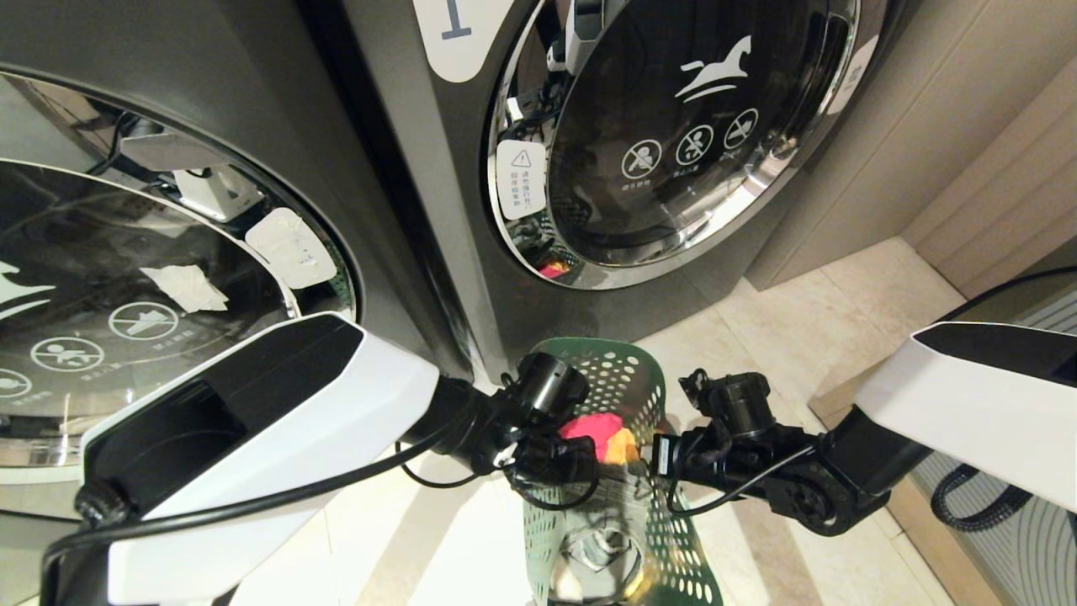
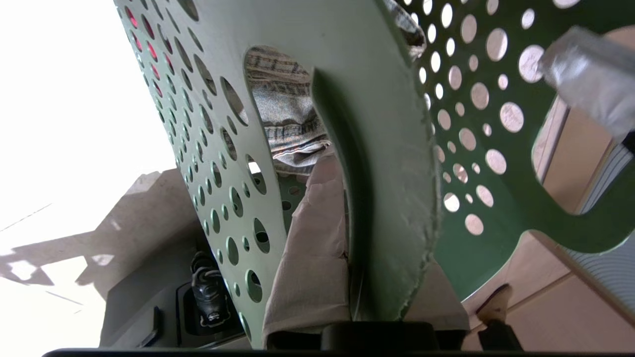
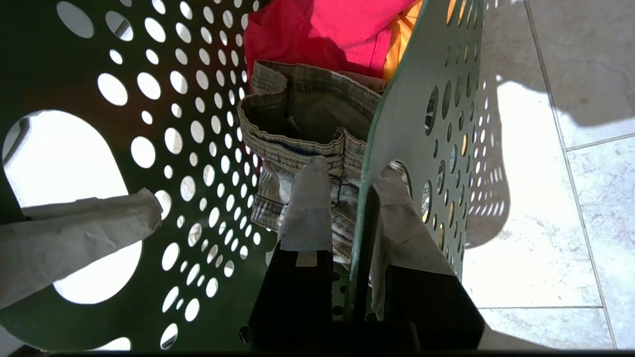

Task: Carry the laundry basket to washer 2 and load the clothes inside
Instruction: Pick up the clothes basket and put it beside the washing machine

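Green perforated plastic fills the middle of the head view: the laundry basket (image 1: pixel 627 379) stands between the two arms, on the pale tiled floor (image 1: pixel 841 311) and in front of the washers. Inside the basket lie the clothes (image 1: pixel 602 438): a red garment and an orange-yellow one at the far end, and faded denim (image 3: pixel 307 129) nearer to the camera.

The left gripper (image 2: pixel 357 277) is closed tight on the basket's left wall at the oval handle hole. One of its taped fingers (image 2: pixel 312 238) is on the inner side of the wall and the other on the outer side, with the green rim pinched between them. The right gripper (image 3: pixel 354 223) is closed in the same way on the opposite wall, beside a handle hole. Its inner finger (image 3: pixel 307 208) touches the denim, and the outer finger stands outside the wall, over the floor.

Two dark grey front-load machines stand close ahead. The machine on the right (image 1: pixel 673 126) has a chrome-rimmed round door and a white label (image 1: pixel 454 34) with a blue numeral, which looks like a 1 but is cut by the picture's edge. The machine on the left (image 1: pixel 126 278) shows only part of its door, with no numeral in view, so I cannot tell which one is washer 2.
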### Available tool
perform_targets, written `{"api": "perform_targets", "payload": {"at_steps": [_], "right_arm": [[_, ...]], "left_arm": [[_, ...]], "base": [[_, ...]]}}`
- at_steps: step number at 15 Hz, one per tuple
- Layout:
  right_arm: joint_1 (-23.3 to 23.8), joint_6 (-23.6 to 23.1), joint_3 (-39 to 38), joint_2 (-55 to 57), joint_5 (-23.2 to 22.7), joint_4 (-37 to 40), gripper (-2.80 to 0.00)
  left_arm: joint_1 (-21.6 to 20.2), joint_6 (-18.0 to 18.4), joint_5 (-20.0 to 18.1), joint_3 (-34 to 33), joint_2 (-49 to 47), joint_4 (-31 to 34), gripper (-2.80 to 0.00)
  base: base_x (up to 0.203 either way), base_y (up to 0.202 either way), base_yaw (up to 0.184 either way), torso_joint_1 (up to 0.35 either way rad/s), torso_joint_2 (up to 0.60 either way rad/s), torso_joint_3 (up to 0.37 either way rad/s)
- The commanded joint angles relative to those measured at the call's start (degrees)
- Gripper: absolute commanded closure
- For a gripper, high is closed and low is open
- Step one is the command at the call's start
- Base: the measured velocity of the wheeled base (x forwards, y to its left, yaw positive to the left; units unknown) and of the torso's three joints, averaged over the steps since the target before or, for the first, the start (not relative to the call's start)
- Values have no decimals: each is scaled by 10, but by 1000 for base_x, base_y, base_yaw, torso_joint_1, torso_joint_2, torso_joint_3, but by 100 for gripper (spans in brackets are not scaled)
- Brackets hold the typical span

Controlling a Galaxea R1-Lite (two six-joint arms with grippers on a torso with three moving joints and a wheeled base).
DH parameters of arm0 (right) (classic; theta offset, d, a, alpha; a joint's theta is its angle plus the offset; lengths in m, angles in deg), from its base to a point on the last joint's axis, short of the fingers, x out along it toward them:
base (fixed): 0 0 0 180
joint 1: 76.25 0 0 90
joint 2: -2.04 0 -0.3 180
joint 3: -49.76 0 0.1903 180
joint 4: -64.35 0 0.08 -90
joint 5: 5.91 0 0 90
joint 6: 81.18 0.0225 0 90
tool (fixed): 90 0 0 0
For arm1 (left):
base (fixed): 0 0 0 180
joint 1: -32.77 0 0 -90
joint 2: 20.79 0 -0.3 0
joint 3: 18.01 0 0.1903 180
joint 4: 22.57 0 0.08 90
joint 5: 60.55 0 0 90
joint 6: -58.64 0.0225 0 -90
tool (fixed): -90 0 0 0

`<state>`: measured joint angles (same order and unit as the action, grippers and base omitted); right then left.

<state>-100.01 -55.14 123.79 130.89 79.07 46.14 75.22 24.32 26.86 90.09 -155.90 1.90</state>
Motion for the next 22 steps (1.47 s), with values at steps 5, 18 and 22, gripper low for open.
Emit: {"api": "perform_targets", "payload": {"at_steps": [5, 18, 22], "right_arm": [[-1, 2, -4, 4, -1, -2, 0], [5, 7, -7, -12, -1, -2, 0], [5, 36, -15, -32, -8, 2, 0]], "left_arm": [[-1, -4, 7, 0, -3, 1, 0], [-3, -19, 7, -1, 38, 4, -280], [-5, -46, 2, -1, 46, 7, -280]], "base": [[0, 0, 0, 0, 0, 0], [0, 0, 0, 0, 0, 0], [0, 0, 0, 0, 0, 0]]}}
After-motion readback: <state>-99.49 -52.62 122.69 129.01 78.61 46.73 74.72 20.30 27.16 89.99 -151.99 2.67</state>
